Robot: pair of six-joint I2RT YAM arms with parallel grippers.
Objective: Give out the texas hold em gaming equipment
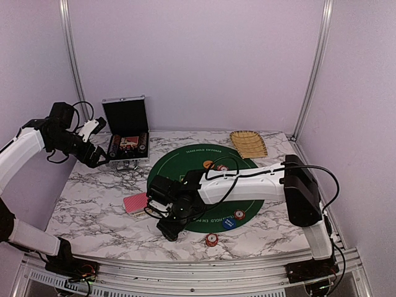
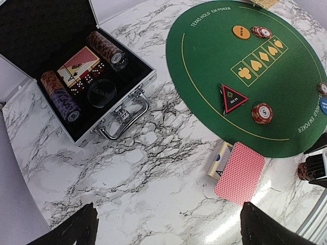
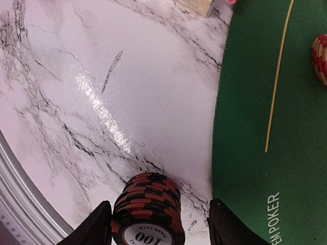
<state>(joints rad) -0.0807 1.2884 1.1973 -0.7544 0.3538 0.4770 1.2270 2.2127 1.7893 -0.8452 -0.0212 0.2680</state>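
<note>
A stack of red-and-dark striped poker chips [image 3: 148, 209] stands on the marble beside the green mat [image 3: 255, 102]. My right gripper [image 3: 161, 227] is open around it: the left finger touches the stack, and a gap shows at the right finger. From above, that gripper [image 1: 168, 230] sits low at the mat's near left edge. Red-backed playing cards [image 2: 240, 172] lie beside a card box [image 2: 219, 159]. On the mat lie a black triangular marker [image 2: 233, 98], a chip stack [image 2: 261, 113] and an orange disc [image 2: 241, 32]. My left gripper [image 2: 166, 232] hangs open, high over the marble.
The open silver case [image 2: 130, 94] holds chip rolls, cards and dice at the back left. A tan woven tray [image 1: 249, 143] sits at the back right. More chips [image 1: 211, 239] and a blue disc [image 1: 229, 223] lie by the mat's near edge.
</note>
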